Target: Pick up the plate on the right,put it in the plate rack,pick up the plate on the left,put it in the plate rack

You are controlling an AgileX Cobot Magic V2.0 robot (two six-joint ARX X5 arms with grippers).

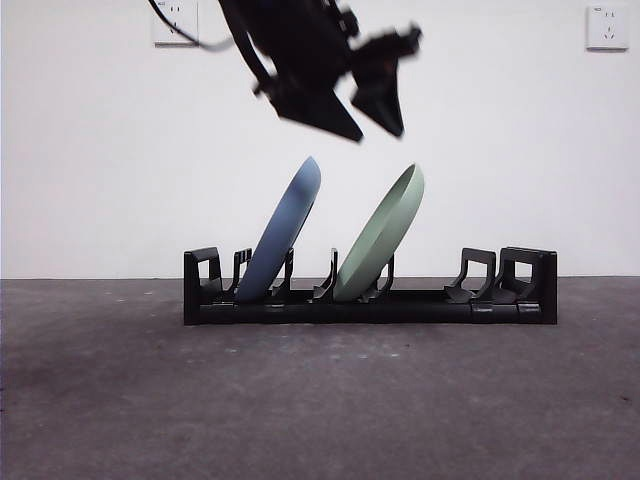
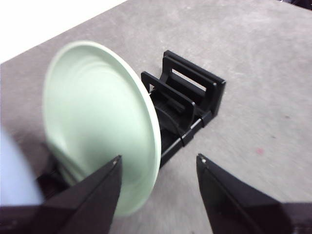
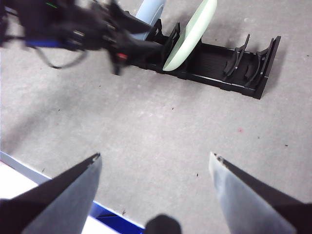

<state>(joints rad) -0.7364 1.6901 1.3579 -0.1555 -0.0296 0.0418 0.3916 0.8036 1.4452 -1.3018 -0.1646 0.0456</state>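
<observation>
Now both plates racked — left gripper (image 1: 368, 125) above (jaws apart).

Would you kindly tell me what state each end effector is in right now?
Left end effector: open, holding nothing, above the green plate in the plate rack.
Right end effector: open, holding nothing, away from the rack.

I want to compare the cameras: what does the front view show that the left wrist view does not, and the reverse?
Only the front view shows the whole blue plate leaning in the plate rack, the rack's whole length and the wall sockets. Only the left wrist view shows the green plate's inner face up close, with the left gripper open and empty beside it. Both show the green plate in the rack.
</observation>
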